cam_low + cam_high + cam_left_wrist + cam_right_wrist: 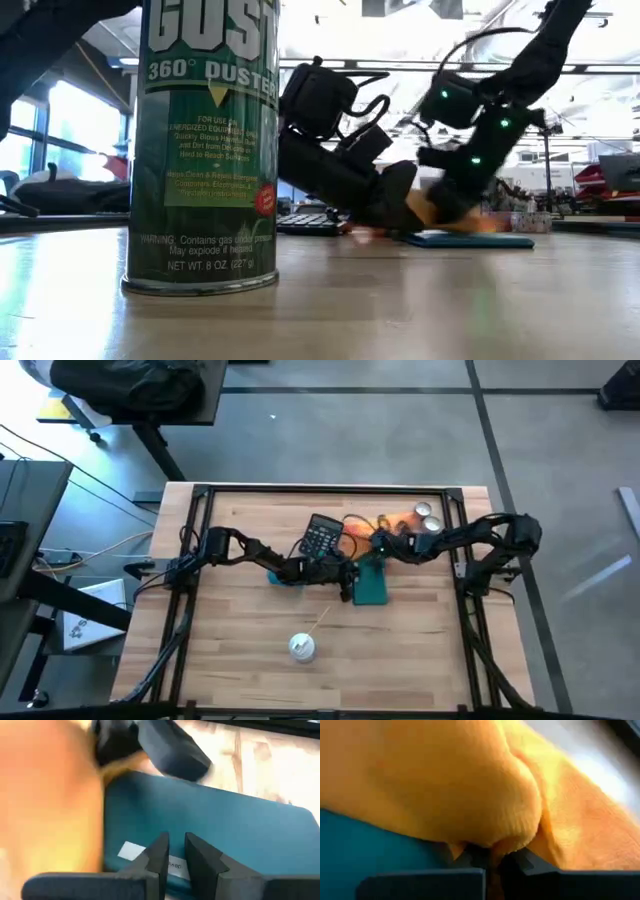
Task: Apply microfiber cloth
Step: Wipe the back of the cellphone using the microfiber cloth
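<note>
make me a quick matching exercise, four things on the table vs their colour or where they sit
Things:
1. microfiber cloth
2. calculator
3. duster can
4. flat pad

Descriptions:
A. teal, lying flat at the table's middle
B. orange, pinched in the right gripper
C. black, toward the far edge
D. green label, upright near the front edge

Pairs: 1-B, 2-C, 3-D, 4-A
</note>
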